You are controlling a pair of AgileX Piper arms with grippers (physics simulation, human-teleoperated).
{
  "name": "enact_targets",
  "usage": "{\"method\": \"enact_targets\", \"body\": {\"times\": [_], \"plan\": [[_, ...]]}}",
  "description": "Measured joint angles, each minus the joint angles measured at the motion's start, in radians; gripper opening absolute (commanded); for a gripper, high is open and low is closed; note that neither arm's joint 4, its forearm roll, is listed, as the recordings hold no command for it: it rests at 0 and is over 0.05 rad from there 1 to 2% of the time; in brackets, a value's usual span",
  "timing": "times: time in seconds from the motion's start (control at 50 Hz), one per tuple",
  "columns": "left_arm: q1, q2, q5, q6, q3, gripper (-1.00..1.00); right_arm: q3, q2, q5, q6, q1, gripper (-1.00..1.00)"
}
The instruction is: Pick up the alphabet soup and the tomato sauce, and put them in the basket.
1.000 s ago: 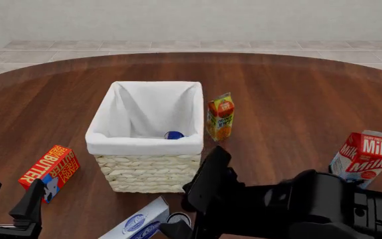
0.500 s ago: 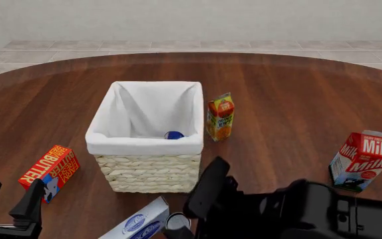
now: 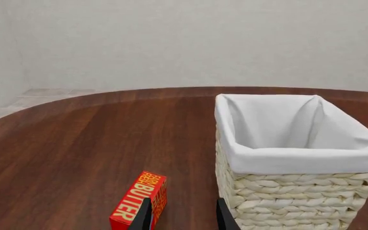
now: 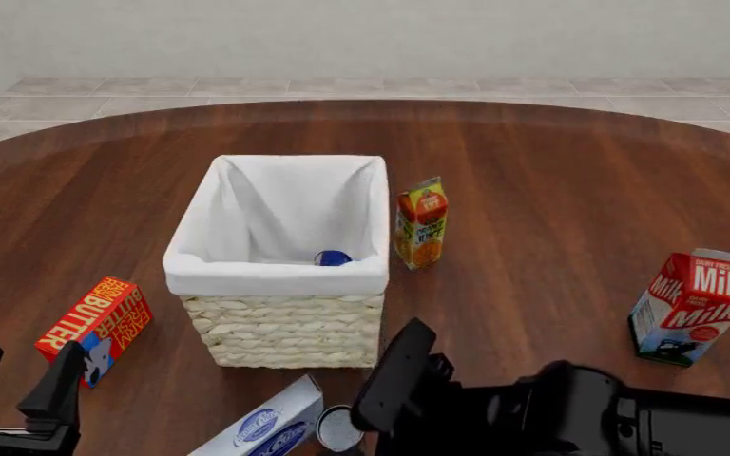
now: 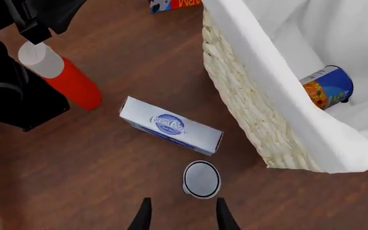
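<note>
The basket (image 4: 277, 328) stands mid-table, and the alphabet soup (image 4: 332, 257) lies on its side inside it, blue and orange against the liner (image 5: 327, 87). A can that I take for the tomato sauce (image 5: 201, 178) stands upright on the table near the basket's front corner. Only its silvery top shows (image 4: 337, 427); its label is hidden. My right gripper (image 5: 182, 216) hangs open just above and short of this can, touching nothing. At the front left my left gripper (image 4: 16, 378) is open and empty, facing the basket (image 3: 293, 158).
A white and blue cream cheese box (image 5: 171, 126) lies beside the can. A red bottle (image 5: 65, 79) stands near the left arm. A butter box (image 4: 92, 328) lies left of the basket, a juice carton (image 4: 421, 223) stands to its right, and a milk carton (image 4: 695, 304) is at far right.
My right arm has sunk lower and back toward the near table edge, uncovering the can's top. The left arm and the other objects have not moved.
</note>
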Motion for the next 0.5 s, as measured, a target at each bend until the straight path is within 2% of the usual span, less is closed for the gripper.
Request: {"method": "enact_targets", "body": {"times": [0.5], "plan": [[0.0,0.0,0.0,0.0,0.0,1.0,0.016,0.056,-0.033,-0.048,-0.054,1.0]]}}
